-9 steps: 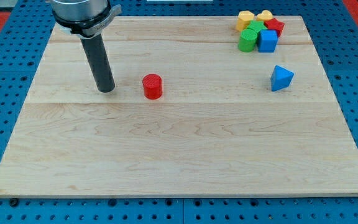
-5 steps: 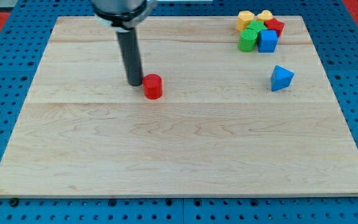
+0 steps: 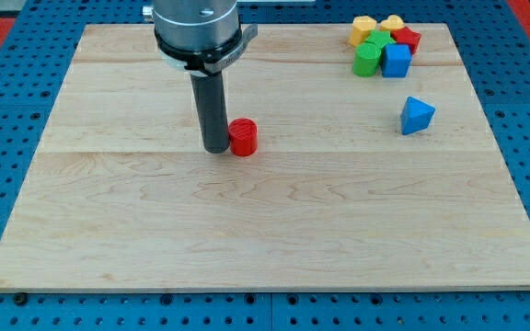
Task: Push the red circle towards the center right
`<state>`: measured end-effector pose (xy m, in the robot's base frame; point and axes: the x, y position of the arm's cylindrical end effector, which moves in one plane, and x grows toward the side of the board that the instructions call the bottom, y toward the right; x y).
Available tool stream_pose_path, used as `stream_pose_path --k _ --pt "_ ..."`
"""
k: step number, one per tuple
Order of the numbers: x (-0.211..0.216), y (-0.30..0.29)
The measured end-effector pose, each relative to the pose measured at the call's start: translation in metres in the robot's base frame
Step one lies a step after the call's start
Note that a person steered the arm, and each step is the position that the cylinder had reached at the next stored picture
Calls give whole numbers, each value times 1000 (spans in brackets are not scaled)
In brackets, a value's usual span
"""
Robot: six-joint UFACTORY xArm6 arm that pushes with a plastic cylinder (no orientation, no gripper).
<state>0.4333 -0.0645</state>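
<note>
The red circle (image 3: 243,137), a short red cylinder, stands on the wooden board (image 3: 265,221) left of the middle. My tip (image 3: 216,149) rests on the board right against the red circle's left side, touching it. The dark rod rises from there to the arm's head at the view's top.
A blue triangle (image 3: 417,115) lies at the right. A cluster sits at the top right corner: two yellow blocks (image 3: 364,28) (image 3: 393,24), a red block (image 3: 406,39), two green blocks (image 3: 369,55) and a blue cube (image 3: 396,61).
My tip moved right from well left of the red circle to its left side, then pushed it a little right and down the view. The other blocks have not moved.
</note>
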Motion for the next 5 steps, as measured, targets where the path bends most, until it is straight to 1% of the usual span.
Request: stream_pose_path --k 1,2,3,5 --pt "0 16" --pt "-14 19" --pt "-14 44" --pt "-26 60"
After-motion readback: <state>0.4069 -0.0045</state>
